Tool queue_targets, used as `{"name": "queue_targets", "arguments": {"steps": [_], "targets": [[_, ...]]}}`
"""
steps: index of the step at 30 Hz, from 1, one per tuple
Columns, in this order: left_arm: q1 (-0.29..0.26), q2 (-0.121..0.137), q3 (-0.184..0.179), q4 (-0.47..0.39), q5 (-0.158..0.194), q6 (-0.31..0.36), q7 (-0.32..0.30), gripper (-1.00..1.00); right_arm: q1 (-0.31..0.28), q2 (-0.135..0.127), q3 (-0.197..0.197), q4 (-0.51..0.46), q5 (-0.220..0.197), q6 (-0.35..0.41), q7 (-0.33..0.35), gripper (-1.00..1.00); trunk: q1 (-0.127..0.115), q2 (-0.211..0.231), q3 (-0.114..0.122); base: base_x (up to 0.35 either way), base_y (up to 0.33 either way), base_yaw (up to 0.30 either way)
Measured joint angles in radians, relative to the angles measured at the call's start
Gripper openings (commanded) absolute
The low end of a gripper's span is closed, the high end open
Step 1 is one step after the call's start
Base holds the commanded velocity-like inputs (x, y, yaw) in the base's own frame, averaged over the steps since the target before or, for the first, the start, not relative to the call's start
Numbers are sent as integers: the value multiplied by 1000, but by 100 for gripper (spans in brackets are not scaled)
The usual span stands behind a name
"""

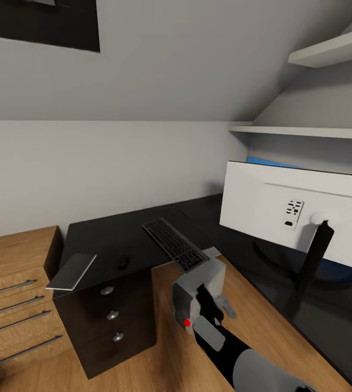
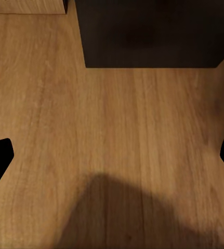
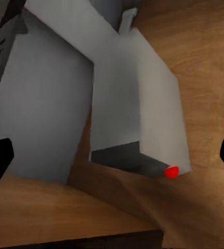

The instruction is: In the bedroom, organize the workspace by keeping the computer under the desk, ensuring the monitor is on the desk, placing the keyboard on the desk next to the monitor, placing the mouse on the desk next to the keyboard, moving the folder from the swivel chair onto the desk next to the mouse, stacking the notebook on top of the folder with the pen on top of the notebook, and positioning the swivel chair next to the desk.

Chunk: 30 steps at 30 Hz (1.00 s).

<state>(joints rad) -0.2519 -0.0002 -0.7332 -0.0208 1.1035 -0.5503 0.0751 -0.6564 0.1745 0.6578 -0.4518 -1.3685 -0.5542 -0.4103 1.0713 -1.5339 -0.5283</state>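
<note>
The black desk [image 1: 116, 234] bears the keyboard [image 1: 173, 243], whose near end overhangs the edge. A small dark mouse [image 1: 123, 262] lies to its left, and the grey notebook [image 1: 72, 271] juts over the desk's corner. The monitor [image 1: 284, 209] stands at the right with its white back toward me. The grey computer [image 1: 195, 288], with its red dot, sits on the wooden floor beneath the keyboard's end. My right gripper [image 1: 208, 307] hangs right over it. In the right wrist view the computer [image 3: 143, 104] lies beyond the open right gripper [image 3: 112, 158]. My left gripper [image 2: 112, 155] is open over bare floor.
A light wooden drawer chest [image 1: 12, 283] stands left of the desk's dark drawer unit [image 1: 110, 316], seen too as the drawer unit [image 2: 153, 31] in the left wrist view. White shelves [image 1: 306, 132] hang above the monitor. Something blue [image 1: 268, 161] shows behind the monitor.
</note>
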Motion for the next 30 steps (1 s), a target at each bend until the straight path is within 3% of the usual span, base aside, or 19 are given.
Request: {"name": "queue_targets", "arguments": {"steps": [7,8,11,14,15,25,29,30], "targets": [[0,-1,-1,0,0,2,0,100,3,0,13,181,152,3,1,100,-27,49,22,0,0,0],[0,0,0,0,0,7,1,100,4,0,11,299,248,4,19,100,-31,56,25,0,0,0],[0,1,1,0,0,32,3,100,16,0,9,395,285,5,52,100,-42,77,34,0,0,0],[0,1,2,1,0,64,4,100,36,0,10,429,294,5,67,100,-54,98,44,0,0,0],[0,1,2,1,0,109,4,100,67,-1,1,454,296,5,77,100,-58,105,47,0,0,0],[0,1,0,1,-1,137,4,100,180,-1,10,466,329,-1,121,100,-96,175,78,0,0,0],[0,1,-1,0,-1,138,4,100,212,-14,12,468,399,-2,178,100,-111,203,91,0,0,0],[0,0,-2,0,-1,139,3,100,226,-27,12,469,467,-2,209,100,-115,210,94,0,0,0]]}}
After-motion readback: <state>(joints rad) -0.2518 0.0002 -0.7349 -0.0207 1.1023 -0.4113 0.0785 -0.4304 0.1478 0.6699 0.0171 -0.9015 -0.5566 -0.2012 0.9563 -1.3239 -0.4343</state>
